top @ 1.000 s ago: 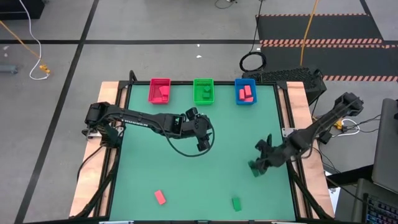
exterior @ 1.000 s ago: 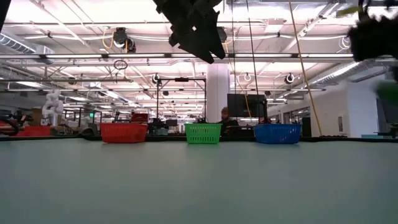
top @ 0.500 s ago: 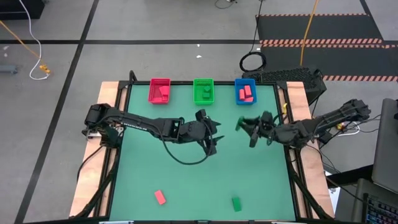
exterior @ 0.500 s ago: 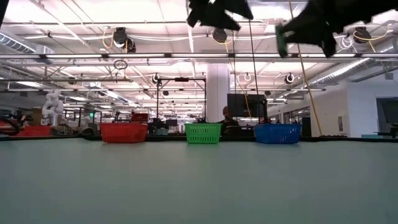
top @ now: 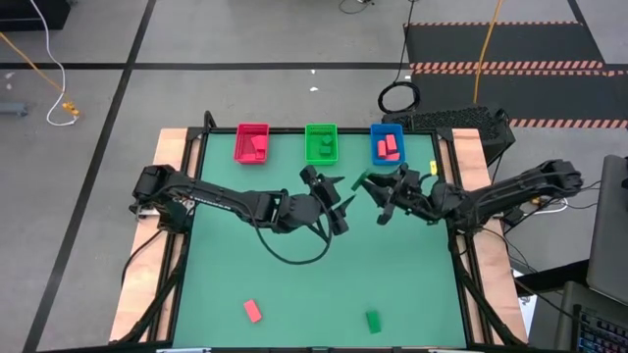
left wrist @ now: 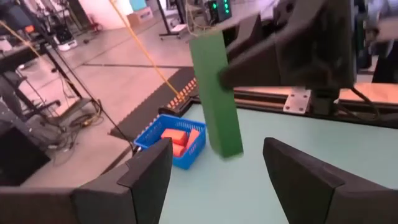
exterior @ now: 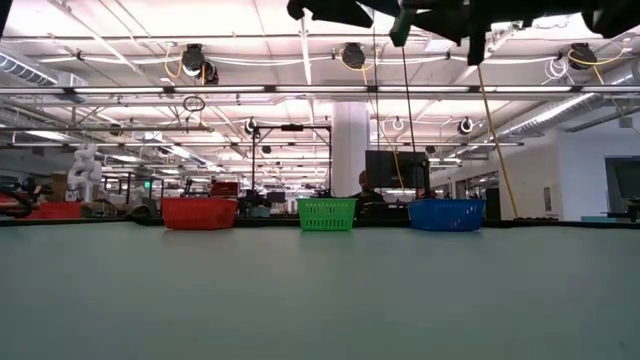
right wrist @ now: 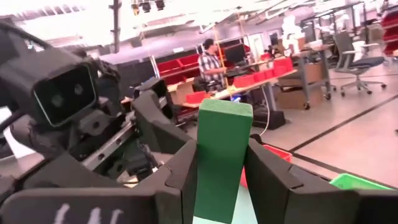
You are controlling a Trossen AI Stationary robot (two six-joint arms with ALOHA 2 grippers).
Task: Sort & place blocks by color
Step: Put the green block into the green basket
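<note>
My right gripper [top: 371, 186] is over the far middle of the table, shut on a green bar block [left wrist: 217, 93], which also shows in the right wrist view [right wrist: 221, 155]. My left gripper [top: 337, 204] [left wrist: 217, 180] is open and faces it from the left. Its fingers stand short of the bar's free end and apart from it. Both grippers hang high above the table in the low view. A red block [top: 252, 311] and a green block [top: 373, 320] lie flat near the near edge. My right gripper pinches the green bar between its two fingers [right wrist: 180, 180], one on each long side. It holds the bar at one end [left wrist: 208, 46]; the other end [left wrist: 227, 146] sticks out free toward my left gripper. The bar is lifted clear of the table.
Along the far edge stand a red bin [top: 253, 143], a green bin [top: 321, 143] and a blue bin [top: 387, 145]. Red blocks lie in the blue bin [left wrist: 171, 140]. The green mat [top: 294, 284] between the arms and the near blocks is open room.
My right gripper has carried the green bar from low over the table's near right part up and toward the far edge and left, ending close to my left gripper. My left gripper has moved right and somewhat toward the far edge, turning to face the bar.
</note>
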